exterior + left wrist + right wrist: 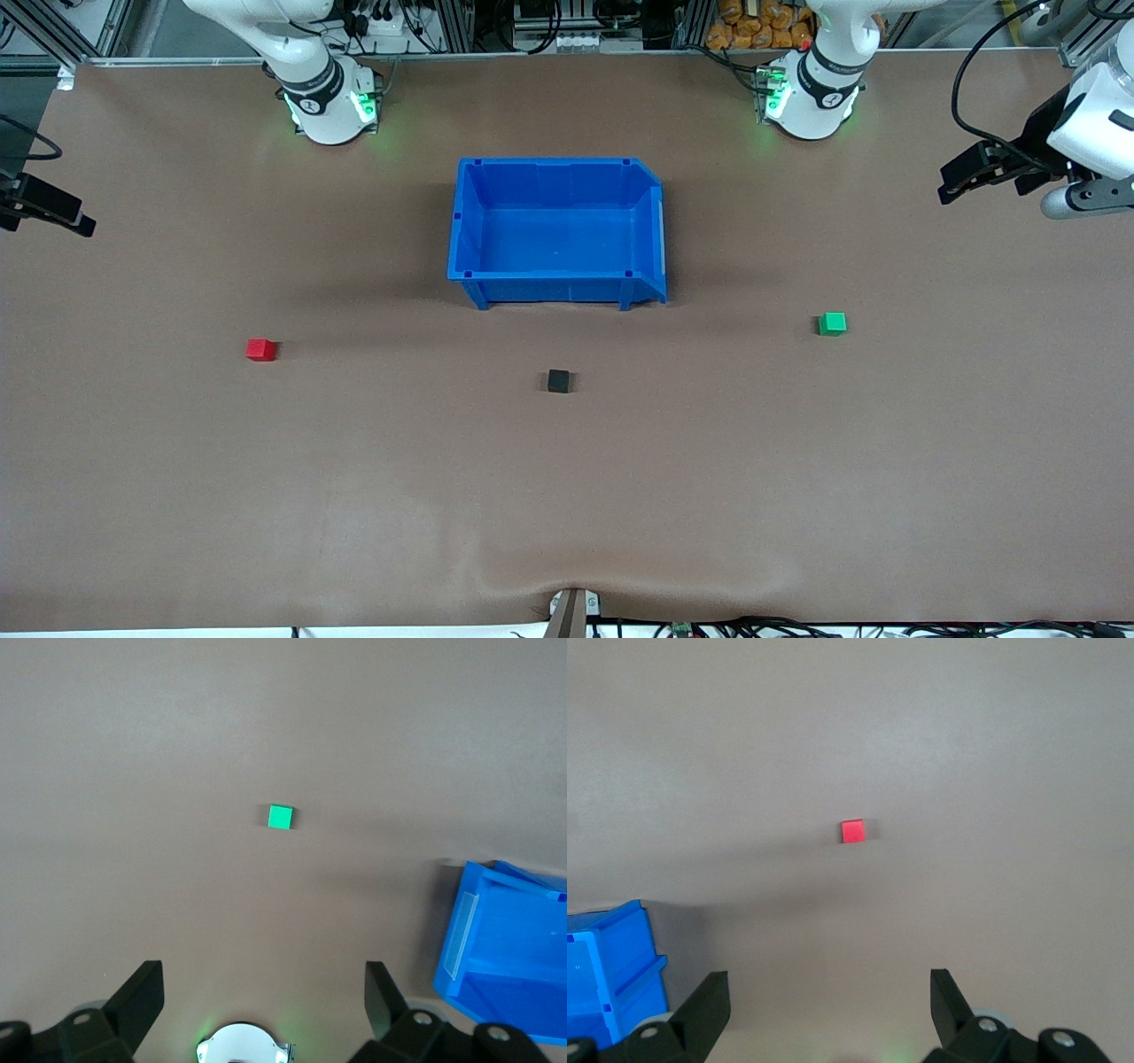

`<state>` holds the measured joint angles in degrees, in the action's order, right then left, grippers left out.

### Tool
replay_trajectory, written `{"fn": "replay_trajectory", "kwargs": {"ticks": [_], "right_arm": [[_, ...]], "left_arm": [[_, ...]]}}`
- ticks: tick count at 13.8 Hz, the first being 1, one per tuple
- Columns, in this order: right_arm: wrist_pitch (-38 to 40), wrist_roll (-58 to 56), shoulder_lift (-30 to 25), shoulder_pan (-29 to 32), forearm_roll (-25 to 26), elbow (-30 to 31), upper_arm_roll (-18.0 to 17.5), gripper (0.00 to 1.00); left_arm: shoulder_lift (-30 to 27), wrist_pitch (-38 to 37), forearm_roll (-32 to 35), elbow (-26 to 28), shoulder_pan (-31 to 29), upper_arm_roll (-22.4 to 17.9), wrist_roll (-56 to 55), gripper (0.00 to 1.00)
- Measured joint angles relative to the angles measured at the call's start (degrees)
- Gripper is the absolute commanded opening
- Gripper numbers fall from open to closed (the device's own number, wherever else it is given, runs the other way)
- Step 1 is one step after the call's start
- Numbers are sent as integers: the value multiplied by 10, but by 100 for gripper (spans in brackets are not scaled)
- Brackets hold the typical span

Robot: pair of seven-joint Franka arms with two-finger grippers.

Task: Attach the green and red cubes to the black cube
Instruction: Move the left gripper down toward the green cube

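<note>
Front view: black cube (558, 381) sits apart from both cubes; left claw (264, 999) and right claw (829, 1001) spread.

Brown table (354, 496), blue bin (567, 288), red cube (260, 350), black cube (558, 381), green cube (831, 323)

Blue bin (558, 288) upright on brown table (567, 496).

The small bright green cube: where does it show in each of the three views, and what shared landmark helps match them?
Front view: the small bright green cube lies on the brown table toward the left arm's end, apart from the blue plastic bin.
Left wrist view: the cube is near the picture's middle, with the bin's corner at the edge.
Right wrist view: not in it.
Shared landmark: the blue bin.
</note>
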<state>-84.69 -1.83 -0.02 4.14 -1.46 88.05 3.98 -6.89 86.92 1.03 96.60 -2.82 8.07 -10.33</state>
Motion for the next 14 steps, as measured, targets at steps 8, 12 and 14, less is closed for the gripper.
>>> {"fn": "replay_trajectory", "kwargs": {"ticks": [8,12,14], "right_arm": [[9,0,0,0,0,0,-6,100],[9,0,0,0,0,0,-7,100],[8,0,0,0,0,0,-6,100]], "left_arm": [[1,-5,0,1,-1,-1,0,100],[13,1,0,4,-1,-1,0,100],[19,13,0,10,-1,0,0,100]]}}
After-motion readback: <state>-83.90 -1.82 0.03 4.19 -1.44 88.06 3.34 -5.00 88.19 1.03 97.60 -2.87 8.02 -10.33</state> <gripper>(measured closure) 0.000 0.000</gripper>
